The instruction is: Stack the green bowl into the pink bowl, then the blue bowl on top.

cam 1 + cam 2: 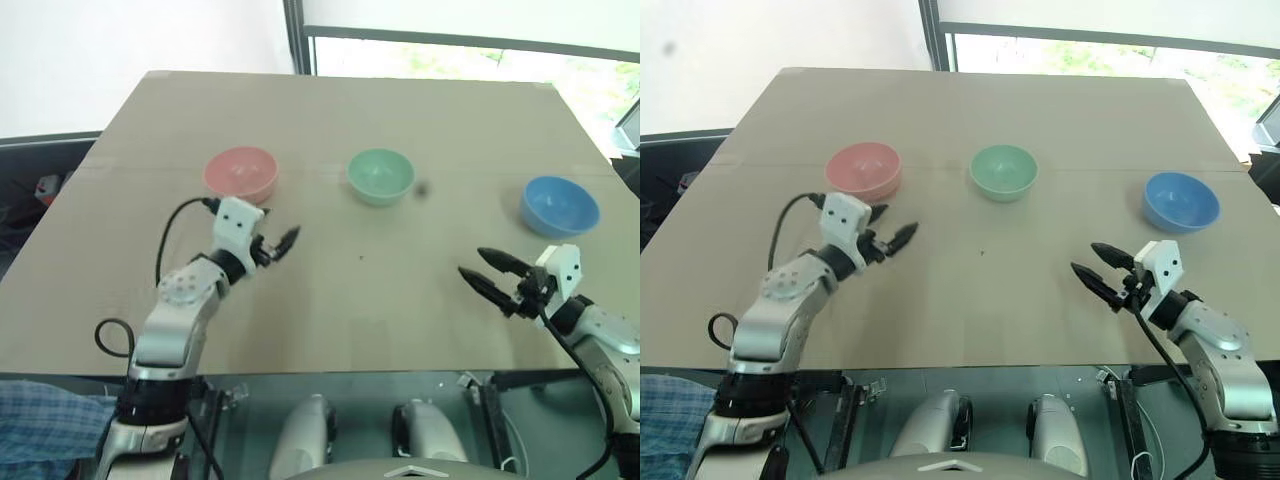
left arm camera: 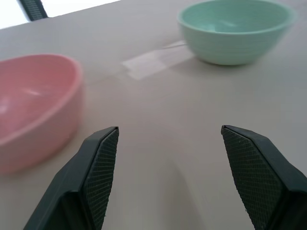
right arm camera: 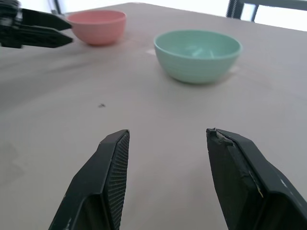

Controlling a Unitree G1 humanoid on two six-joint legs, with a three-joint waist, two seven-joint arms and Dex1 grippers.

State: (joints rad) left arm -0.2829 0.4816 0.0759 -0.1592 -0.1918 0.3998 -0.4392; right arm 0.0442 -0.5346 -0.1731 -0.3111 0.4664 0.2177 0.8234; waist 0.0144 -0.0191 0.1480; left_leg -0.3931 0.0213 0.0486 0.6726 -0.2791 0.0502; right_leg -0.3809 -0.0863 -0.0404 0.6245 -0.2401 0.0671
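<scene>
On table point(image 1: 340, 290): one pink bowl point(image 1: 241, 173), one green bowl point(image 1: 381, 176), one blue bowl point(image 1: 560, 206).

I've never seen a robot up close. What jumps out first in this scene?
Three bright bowls stand apart in a row across the tan table: the pink bowl on the left, the green bowl in the middle, the blue bowl on the right. Nearer the camera, the left gripper sits just in front of the pink bowl and the right gripper below the blue one, jaws open and empty.
</scene>
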